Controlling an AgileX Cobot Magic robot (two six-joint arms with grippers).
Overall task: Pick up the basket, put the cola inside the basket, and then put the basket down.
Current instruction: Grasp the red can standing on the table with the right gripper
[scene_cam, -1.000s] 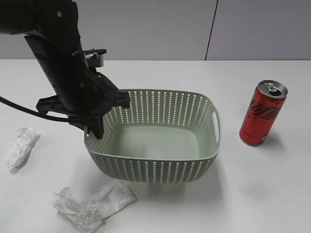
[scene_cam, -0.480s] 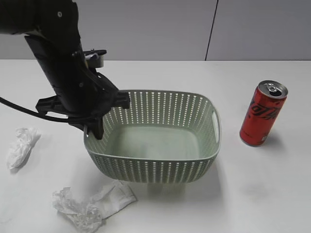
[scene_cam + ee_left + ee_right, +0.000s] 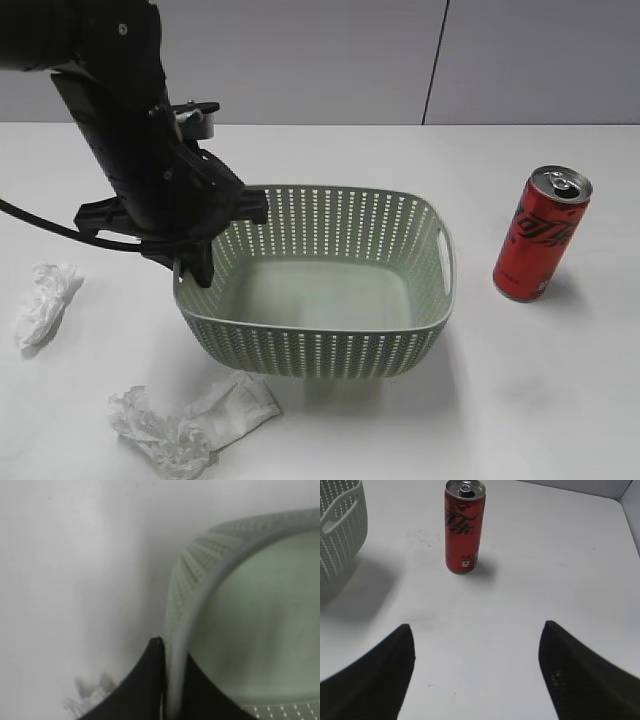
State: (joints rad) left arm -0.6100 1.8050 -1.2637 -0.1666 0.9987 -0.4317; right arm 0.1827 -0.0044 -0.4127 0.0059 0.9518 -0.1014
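Note:
The pale sage-green basket point(image 3: 330, 345) hangs a little above the white table, its shadow below it. My left gripper point(image 3: 195, 265) is shut on the basket's left rim, one finger outside and one inside the wall; the left wrist view shows the rim point(image 3: 176, 645) pinched between the black fingers point(image 3: 172, 652). The red cola can point(image 3: 540, 235) stands upright on the table to the basket's right, apart from it. In the right wrist view the cola point(image 3: 464, 527) stands ahead of my right gripper point(image 3: 477, 637), which is open and empty. The right arm is out of the exterior view.
Crumpled white paper lies at the left point(image 3: 42, 302) and at the front left point(image 3: 190, 425) of the table. The basket's end with its cut-out handle shows at the left edge of the right wrist view point(image 3: 340, 527).
The basket has stayed at the same height in my left gripper. The cola has not moved.

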